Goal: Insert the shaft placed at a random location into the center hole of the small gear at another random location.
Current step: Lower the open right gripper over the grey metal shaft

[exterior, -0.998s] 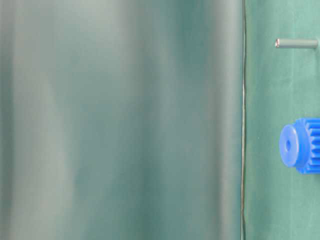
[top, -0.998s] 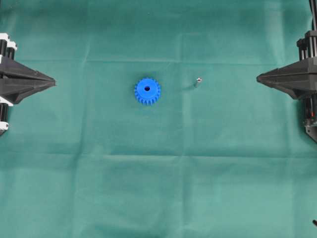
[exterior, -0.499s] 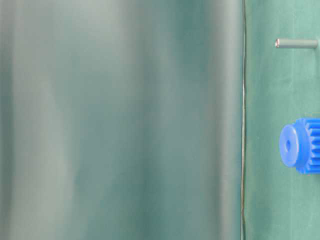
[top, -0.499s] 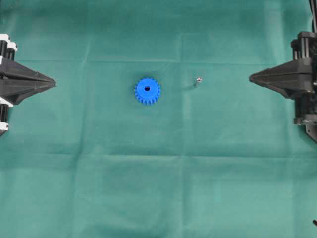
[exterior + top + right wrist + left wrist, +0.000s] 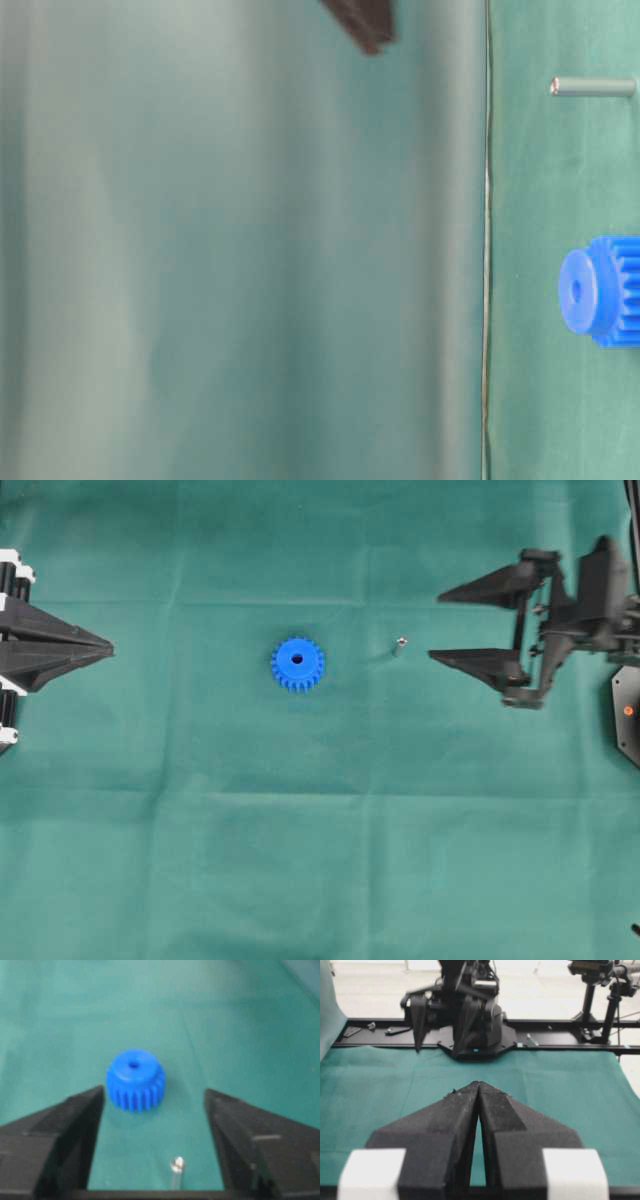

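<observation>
Toothed blue plastic gear point(image 5: 297, 664) beside shiny pin point(image 5: 401, 640); right end effector point(image 5: 436, 627) wide, left end effector point(image 5: 108, 648) closed.

Creased green cloth point(image 5: 320, 860), black frame rail point(image 5: 380, 1024), pale floor point(image 5: 375, 990)

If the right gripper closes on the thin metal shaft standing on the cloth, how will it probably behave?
The shaft stands upright on a narrow end, so a slight off-centre touch would probably tip it. It looks round and smooth, so once down it may roll on the green cloth. It looks like stiff metal, unlikely to bend between the right gripper fingers.
</observation>
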